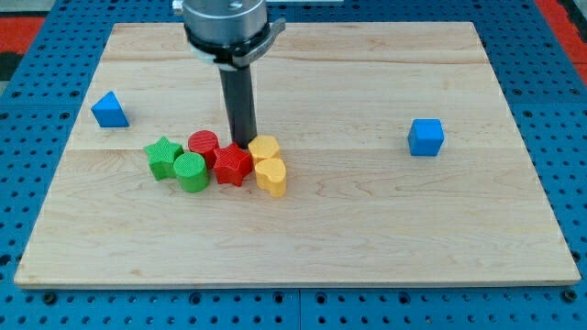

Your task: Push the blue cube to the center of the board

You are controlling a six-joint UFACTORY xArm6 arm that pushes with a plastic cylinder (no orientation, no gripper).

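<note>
Blue cube (426,137) sits upright, alone at the view's right; no pincer; my tip (243,144) well apart.

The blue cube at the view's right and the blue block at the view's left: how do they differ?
The blue cube has a flat square top, while the blue triangular block has a flat triangular one. The cube lies far from my tip; the triangular block lies nearer to it, on the other side. Both are the same blue, and each stands alone, apart from the cluster of red, green and yellow blocks.
</note>
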